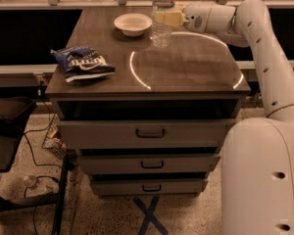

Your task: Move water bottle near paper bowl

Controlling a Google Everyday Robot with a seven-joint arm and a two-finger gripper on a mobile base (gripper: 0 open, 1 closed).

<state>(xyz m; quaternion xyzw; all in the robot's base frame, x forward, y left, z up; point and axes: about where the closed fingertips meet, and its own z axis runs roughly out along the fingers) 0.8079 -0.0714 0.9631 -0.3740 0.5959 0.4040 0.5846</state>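
Observation:
The water bottle (161,14), clear and ribbed with a white label band, is held upright a little above the back of the brown cabinet top (186,62). The paper bowl (133,23), shallow and cream-white, sits just to its left, a small gap apart. My gripper (164,17) reaches in from the right at the end of the white arm (264,48), and its pale fingers are shut around the bottle's middle. The bottle's cap is cut off by the top edge of the view.
A dark blue snack bag (82,61) lies at the front left of the cabinet top. The cabinet has three drawers (149,132) below. A dark chair (5,126) and black cables (39,146) are on the floor at left. A shelf rail runs behind the cabinet.

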